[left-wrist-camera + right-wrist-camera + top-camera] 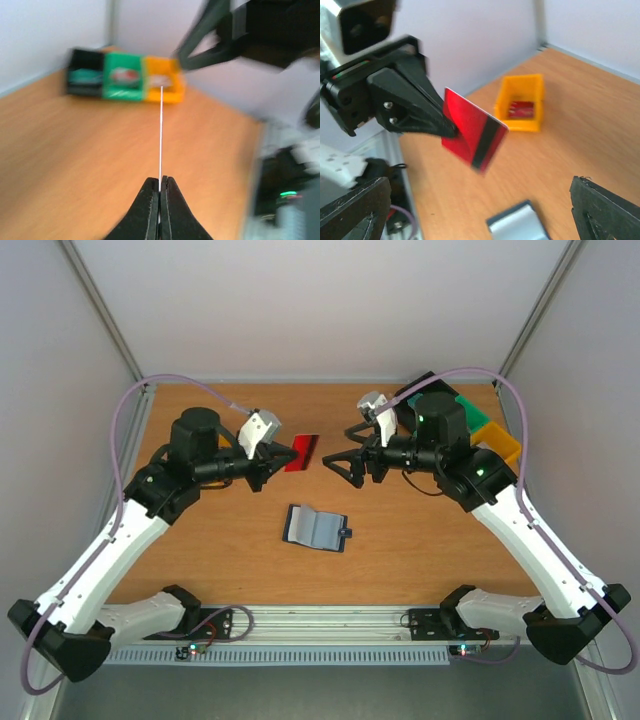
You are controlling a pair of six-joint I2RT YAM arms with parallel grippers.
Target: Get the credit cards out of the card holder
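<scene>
The card holder (pixel 317 527) lies open on the table, navy outside with pale grey-blue pockets; its edge shows at the bottom of the right wrist view (pixel 517 226). My left gripper (pixel 288 456) is shut on a red credit card (pixel 301 452) and holds it in the air above the table. In the right wrist view the credit card (pixel 472 132) shows a black stripe. In the left wrist view the left gripper (pixel 160 187) pinches the credit card (pixel 160 140), seen edge-on. My right gripper (pixel 337 450) is open and empty, facing the card a short way to its right; it also shows in the right wrist view (pixel 480 200).
A black bin (pixel 420 390), a green bin (pixel 465 405) and a yellow bin (pixel 497 440) stand at the back right. They show blurred in the left wrist view, the yellow bin (pixel 162 82) behind the card. A yellow bin (pixel 520 102) holds something red.
</scene>
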